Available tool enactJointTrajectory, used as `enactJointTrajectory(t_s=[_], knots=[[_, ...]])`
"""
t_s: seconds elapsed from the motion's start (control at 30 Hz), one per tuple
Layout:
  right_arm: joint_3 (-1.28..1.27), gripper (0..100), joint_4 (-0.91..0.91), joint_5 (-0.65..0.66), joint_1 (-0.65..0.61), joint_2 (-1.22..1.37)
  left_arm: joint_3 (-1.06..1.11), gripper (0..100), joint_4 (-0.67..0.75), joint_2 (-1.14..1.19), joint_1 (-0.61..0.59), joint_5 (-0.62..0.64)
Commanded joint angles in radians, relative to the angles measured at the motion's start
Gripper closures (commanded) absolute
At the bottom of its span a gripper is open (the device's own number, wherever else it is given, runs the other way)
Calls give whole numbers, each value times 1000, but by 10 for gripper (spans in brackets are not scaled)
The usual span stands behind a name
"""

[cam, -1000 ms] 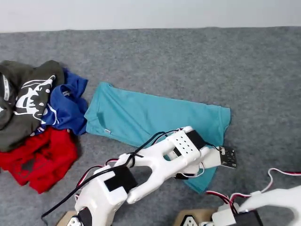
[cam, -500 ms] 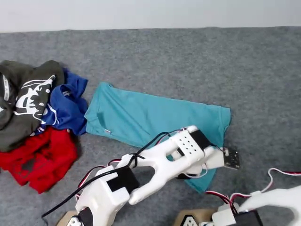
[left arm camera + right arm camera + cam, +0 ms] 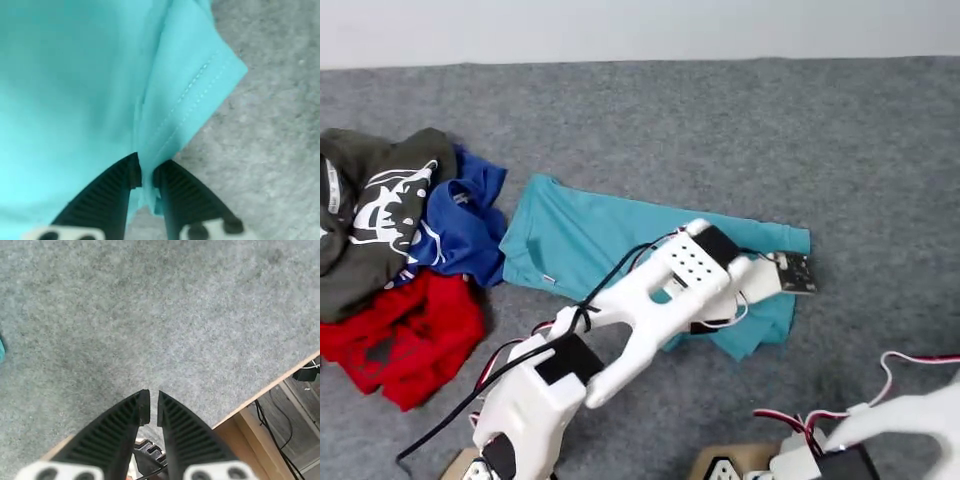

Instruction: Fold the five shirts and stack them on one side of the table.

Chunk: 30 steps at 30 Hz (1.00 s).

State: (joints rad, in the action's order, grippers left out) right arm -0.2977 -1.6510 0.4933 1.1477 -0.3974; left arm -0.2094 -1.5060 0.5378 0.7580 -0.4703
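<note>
Right hand over near edge of grey tabletop, narrowed almost to touching, nothing between. Farther in, left hand clamped on doubled hem of teal shirt. Teal shirt mid-tabletop, mostly flat, gripped end bunched and folded over itself. Off to left side, heaped and touching: red shirt nearest, then blue shirt, olive graphic shirt.
</note>
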Motion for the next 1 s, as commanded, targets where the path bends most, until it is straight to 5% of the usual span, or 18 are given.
enactJointTrajectory(t_s=[0.0, 0.97], knots=[[6, 960, -10, 2, -28, -36, -41, 998, 40, -8, -20, -8], [-64, 960, -1, 6, -38, -38, -305, 995, 69, 187, -68, -8]])
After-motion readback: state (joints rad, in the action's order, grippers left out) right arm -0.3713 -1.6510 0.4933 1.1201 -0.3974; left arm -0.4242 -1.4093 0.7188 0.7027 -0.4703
